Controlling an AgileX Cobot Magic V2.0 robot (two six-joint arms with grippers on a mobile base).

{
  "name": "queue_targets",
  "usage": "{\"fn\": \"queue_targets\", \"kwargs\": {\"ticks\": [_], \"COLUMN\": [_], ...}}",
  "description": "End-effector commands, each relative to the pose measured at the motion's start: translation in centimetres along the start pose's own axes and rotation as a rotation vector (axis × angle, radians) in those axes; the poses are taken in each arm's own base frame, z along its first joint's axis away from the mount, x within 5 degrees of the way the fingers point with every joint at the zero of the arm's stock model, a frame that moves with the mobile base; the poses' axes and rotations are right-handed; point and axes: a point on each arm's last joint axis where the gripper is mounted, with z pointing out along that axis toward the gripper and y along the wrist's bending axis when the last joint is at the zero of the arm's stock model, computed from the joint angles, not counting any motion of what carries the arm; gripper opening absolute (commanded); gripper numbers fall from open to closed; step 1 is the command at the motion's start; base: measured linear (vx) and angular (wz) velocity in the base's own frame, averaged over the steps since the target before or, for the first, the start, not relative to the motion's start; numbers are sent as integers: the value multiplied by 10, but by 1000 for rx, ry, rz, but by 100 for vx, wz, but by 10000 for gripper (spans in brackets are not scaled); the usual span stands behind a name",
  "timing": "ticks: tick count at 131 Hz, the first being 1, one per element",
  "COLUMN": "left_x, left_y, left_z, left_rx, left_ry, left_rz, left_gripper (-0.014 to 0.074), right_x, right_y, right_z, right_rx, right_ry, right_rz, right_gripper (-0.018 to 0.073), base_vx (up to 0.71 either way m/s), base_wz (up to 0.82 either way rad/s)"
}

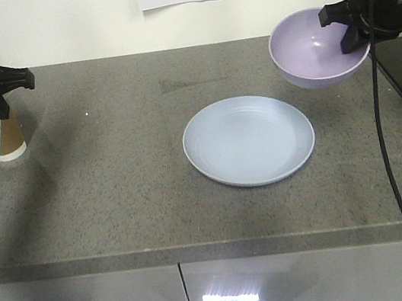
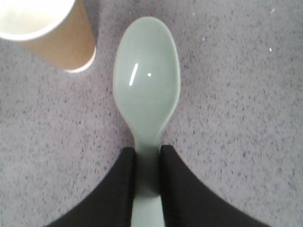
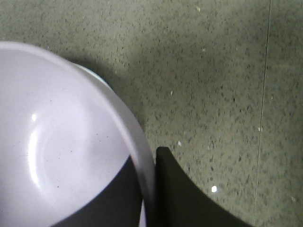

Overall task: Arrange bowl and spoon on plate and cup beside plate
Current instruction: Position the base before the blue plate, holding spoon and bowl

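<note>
- Exterior front-facing view: a grey speckled counter (image 1: 116, 195) is backed by a white wall (image 1: 72, 25), with glossy cabinet doors (image 1: 300, 281) below.
- The plate (image 1: 249, 140) is set mid-counter.
- The bowl (image 1: 311, 47) is held tilted off the counter, right of the plate, its rim clamped by the right gripper (image 1: 348, 27).
- The spoon (image 2: 147, 85) is pinched at its handle by the left gripper (image 2: 147, 158), beside the cup (image 2: 57, 42).

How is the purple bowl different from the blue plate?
The bowl is deep; the plate is shallow and wider. The bowl is pale purple, the plate light blue. The bowl hangs in the air, tilted, gripped at its rim by the right pincer; the plate lies flat on the counter. Both are round and empty.
</note>
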Motion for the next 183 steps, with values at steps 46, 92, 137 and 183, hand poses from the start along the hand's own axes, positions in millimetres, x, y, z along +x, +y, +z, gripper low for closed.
{"fn": "queue_targets", "kwargs": {"ticks": [46,92,137,183], "left_x": [-6,-6,-6,-6], "left_y": [-1,-1,-1,-1], "left_z": [-33,-33,-33,-33], "left_rx": [16,16,16,16], "left_ry": [-121,-121,-121,-121], "left_rz": [-1,-1,-1,-1], "left_gripper": [-7,-7,-7,-7], "right_x": [-10,-10,-10,-10], "right_y": [6,6,6,6], "right_z": [-35,-35,-35,-35], "right_rx": [-7,-7,-7,-7], "right_ry": [-129,-129,-129,-131], "right_rz": [-14,-14,-14,-14], "right_gripper": [-4,-4,-4,-4], "base_vx": [16,13,9,5], "base_wz": [0,3,2,1]}}
